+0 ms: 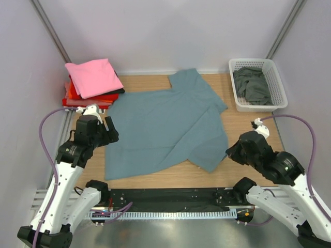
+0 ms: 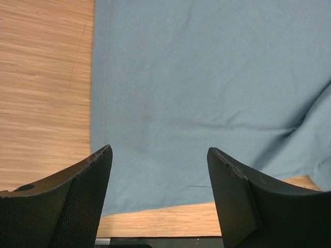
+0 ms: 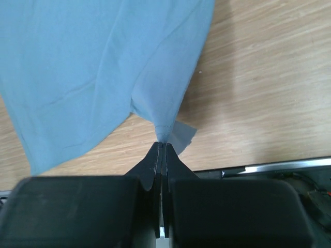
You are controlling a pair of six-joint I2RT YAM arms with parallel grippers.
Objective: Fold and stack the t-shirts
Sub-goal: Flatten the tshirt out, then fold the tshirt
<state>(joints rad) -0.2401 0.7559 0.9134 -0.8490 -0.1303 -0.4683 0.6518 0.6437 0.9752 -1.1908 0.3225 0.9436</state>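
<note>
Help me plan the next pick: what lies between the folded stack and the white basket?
The top view shows the spread slate-blue t-shirt between the stack and the basket, bare wood either side.

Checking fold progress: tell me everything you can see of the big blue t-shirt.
The blue t-shirt is plain, soft slate-blue cloth, spread flat and lightly creased on the wooden table. The right hand is shut on a pinch of its near right edge; the left hand hangs open over its left edge.

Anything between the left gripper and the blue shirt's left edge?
Nothing visible. The left gripper hangs open over the left edge of the blue shirt, with only cloth and table below. The right gripper is shut on its near right edge.
</note>
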